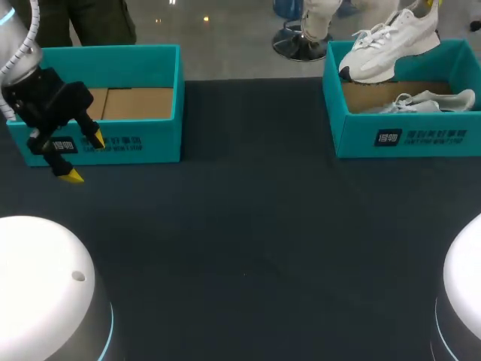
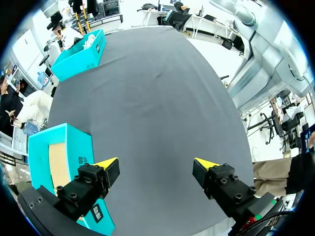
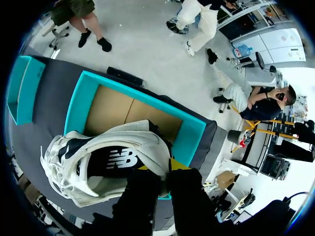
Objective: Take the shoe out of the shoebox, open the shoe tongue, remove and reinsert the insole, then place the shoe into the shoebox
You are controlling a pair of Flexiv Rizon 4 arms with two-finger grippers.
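Dark bench (image 1: 248, 226) seen from above, w/ two teal shoeboxes along its far edge. The left shoebox (image 1: 150, 139) sits at the far-left corner and shows only its cardboard floor. The right shoebox (image 1: 406, 139) sits at the far-right corner.

A white shoe (image 1: 391, 41) hangs in the air above the right shoebox, clear of its rim. Its long axis runs approx. along the far edge. The toe points toward the bench's left side and dips down, the heel is raised toward the far-right corner, and the sole faces the box. A second white shoe (image 1: 428, 101) lies inside that box on the cardboard, below the lifted one.

In the right wrist view, the right end effector (image 3: 158, 167) is clamped on the shoe (image 3: 113, 162) at the heel collar, one finger on each side. The toe and laces point away from the fingers, and the open box (image 3: 74, 105) is beneath.

The left end effector (image 1: 84, 157) hovers at the bench's left edge, just in front of the left shoebox. Its yellow-tipped fingers are wide apart w/ nothing between them. In the left wrist view, that end effector (image 2: 156, 164) faces bare bench, w/ the left shoebox (image 2: 42, 147) beside one finger.
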